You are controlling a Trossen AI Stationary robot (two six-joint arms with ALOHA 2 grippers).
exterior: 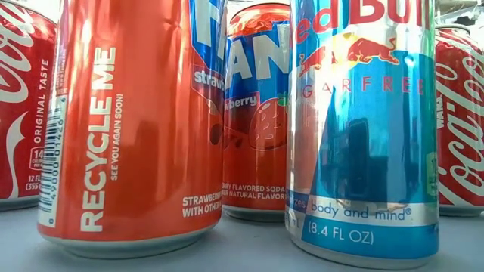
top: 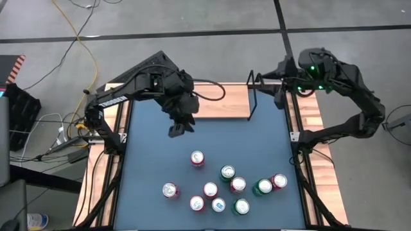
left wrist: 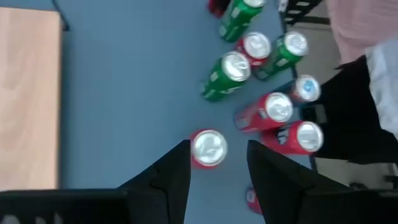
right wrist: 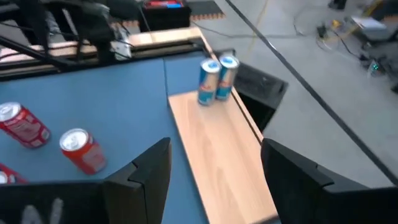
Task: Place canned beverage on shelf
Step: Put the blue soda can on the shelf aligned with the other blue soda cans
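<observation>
My left tool (left wrist: 214,165) hovers with its fingers spread above a red can (left wrist: 208,149) standing on the blue bench (top: 154,141). My right tool (right wrist: 214,165) gapes empty over the light-wood shelf (right wrist: 217,149), where two slim blue cans (right wrist: 217,79) stand.

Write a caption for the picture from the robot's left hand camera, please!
Left gripper hangs open above a red can on the blue table, more cans clustered beyond.

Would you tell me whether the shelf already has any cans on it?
Yes. The right wrist view shows two blue cans standing upright, side by side, at one end of the wooden shelf.
</observation>
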